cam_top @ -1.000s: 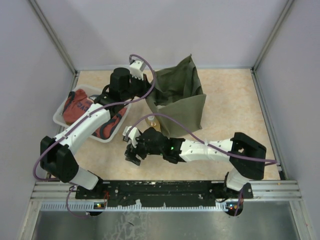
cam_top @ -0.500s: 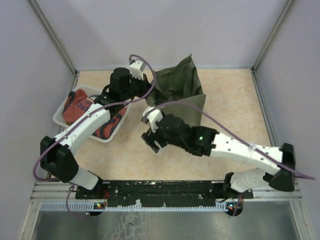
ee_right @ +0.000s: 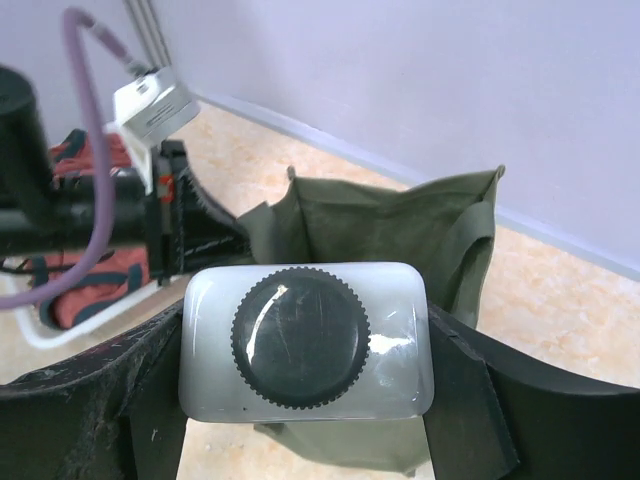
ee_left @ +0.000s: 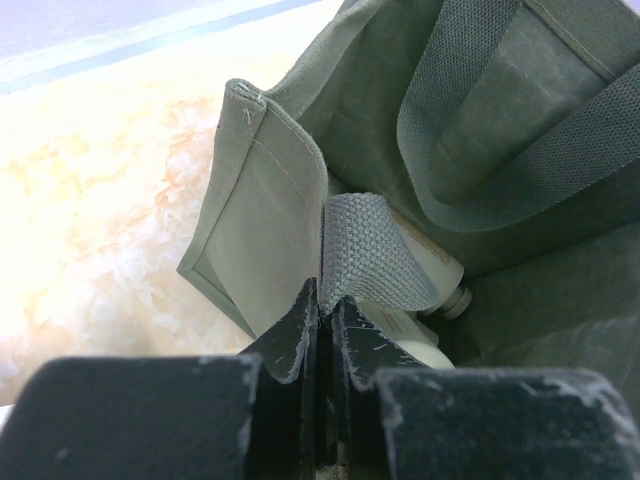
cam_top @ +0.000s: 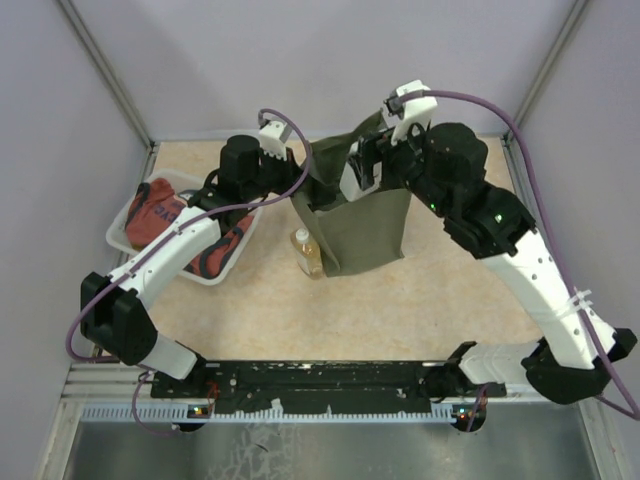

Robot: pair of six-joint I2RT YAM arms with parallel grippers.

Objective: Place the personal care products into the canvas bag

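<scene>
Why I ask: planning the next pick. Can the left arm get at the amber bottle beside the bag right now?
Probably not yet. The left claw is shut on the rim of the canvas bag, holding it open, so it must let go first. The amber bottle itself stands uncovered on the table.

table (cam_top: pixel 450 290) beige, mottled | canvas bag (cam_top: pixel 365 235) upright | amber bottle (cam_top: pixel 307 252) just beside bag | clear tray (cam_top: pixel 120 222) left

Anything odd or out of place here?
The canvas bag sags lopsided, its edge pinched by the left gripper. An amber bottle stands outside beside it; the right gripper holds a grey bottle above. Nothing looks spilled.
</scene>
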